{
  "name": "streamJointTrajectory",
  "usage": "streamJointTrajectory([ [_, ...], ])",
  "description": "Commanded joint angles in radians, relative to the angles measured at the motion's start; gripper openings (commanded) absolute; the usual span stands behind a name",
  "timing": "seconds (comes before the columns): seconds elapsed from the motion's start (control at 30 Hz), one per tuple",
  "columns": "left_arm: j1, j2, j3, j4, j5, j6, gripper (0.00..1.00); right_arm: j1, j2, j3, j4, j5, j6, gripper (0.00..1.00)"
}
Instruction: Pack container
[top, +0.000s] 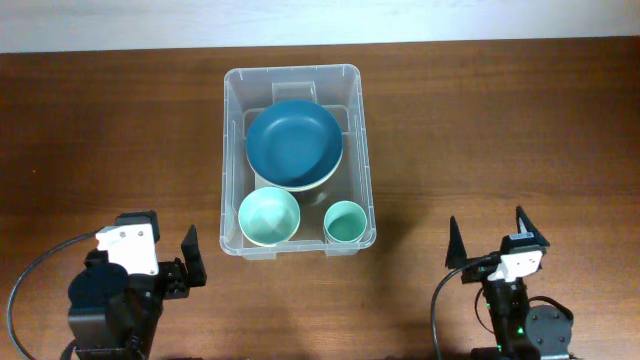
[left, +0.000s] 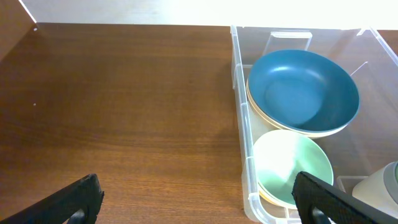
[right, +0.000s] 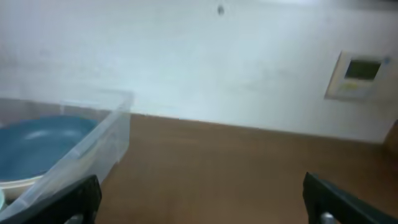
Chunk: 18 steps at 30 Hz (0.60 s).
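The container (top: 232, 160), a clear plastic bin, stands in the middle of the table. Inside it a dark blue bowl (top: 295, 145) rests on a cream one at the far end. A mint bowl (top: 270, 216) and a mint cup (top: 345, 222) sit at the near end. My left gripper (top: 160, 238) is open over bare wood, near and to the left of the bin. My right gripper (top: 490, 238) is open to the bin's near right. In the left wrist view the left gripper (left: 199, 205) holds nothing, with the container's rim (left: 244, 124) and mint bowl (left: 292, 165) by its right finger.
The wooden table runs to a pale wall at the far edge. The right wrist view shows the right gripper (right: 202, 208) above bare wood, the container's wall (right: 93, 149) at the left, and a wall panel (right: 357, 74) behind.
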Motion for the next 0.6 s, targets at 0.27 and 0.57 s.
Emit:
streamJointTrajectory([
  [0.27,0.003,-0.005,-0.004,0.002,0.011,-0.01,1.0,-0.012,-0.007,-0.147,0.06,-0.023,-0.079,0.99],
  [0.57,0.003,-0.005,-0.004,0.002,0.011,-0.01,1.0,-0.013,-0.007,-0.147,0.038,-0.021,-0.077,0.99],
])
